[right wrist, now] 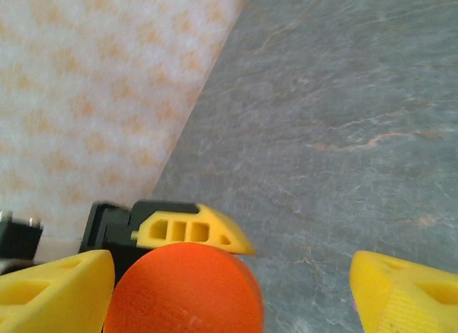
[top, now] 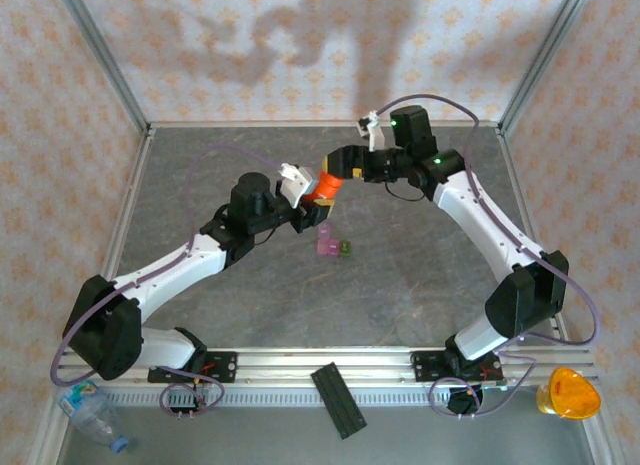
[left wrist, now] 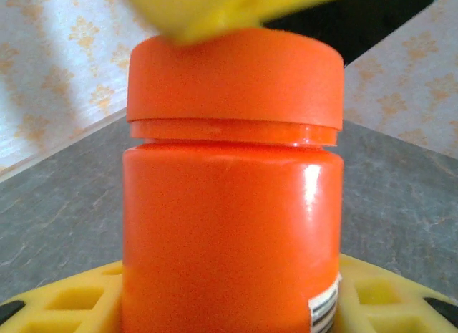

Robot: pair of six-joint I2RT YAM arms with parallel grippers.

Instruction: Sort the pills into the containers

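Note:
An orange bottle [top: 322, 191] with a red-orange cap [left wrist: 235, 75] is held above the table, and my left gripper [top: 308, 207] is shut on its body, yellow fingers [left wrist: 64, 301] on both sides. My right gripper [top: 343, 165] hovers at the cap [right wrist: 182, 290] and is open, its left finger [right wrist: 57, 290] beside the cap and its right finger [right wrist: 404, 293] well clear. The containers [top: 327, 245], tiny joined pink boxes with one dark green box [top: 345, 248], sit on the table just below the bottle. The pills are out of view.
The grey table [top: 420, 265] is fenced by patterned walls and metal posts. A black strip [top: 338, 400] lies on the near rail, a clear plastic bottle [top: 95, 410] at the near left, and an orange-yellow object [top: 568, 393] at the near right.

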